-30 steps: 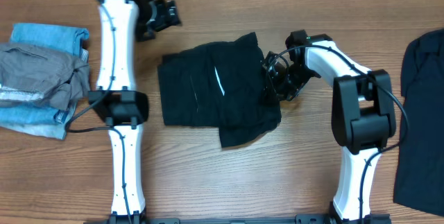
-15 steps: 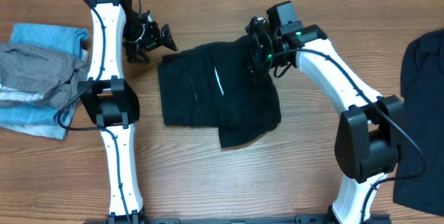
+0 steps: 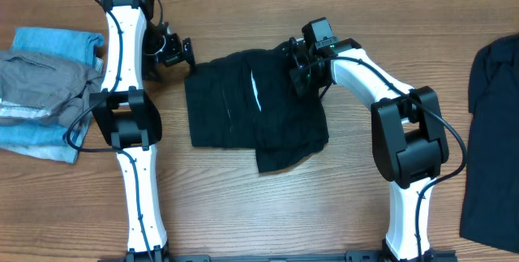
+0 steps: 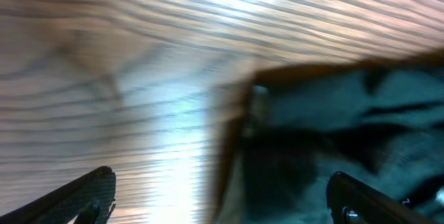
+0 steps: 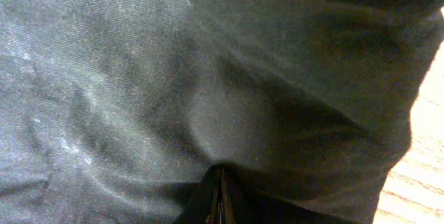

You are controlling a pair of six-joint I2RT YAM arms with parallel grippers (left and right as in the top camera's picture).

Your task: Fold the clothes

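On the counter (image 3: 243,213) lie the clothes (image 3: 243,108), my right gripper (image 3: 297,69) shut and resting on top of them, in from the edge, and my left gripper (image 3: 182,51) wide open nearby, so I should grip them before I pull slowly and low.

Robotics lab: twin bench-mounted arms (image 3: 134,124) on wooden table (image 3: 268,213).

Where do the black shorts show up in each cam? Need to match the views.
Overhead: shorts mid-frame, slightly above centre.
Left wrist: shorts fill the right half, blurred.
Right wrist: shorts cover nearly the whole frame.
Shared landmark: the wood table, bare on the left side in the left wrist view and a sliver at the right edge in the right wrist view.
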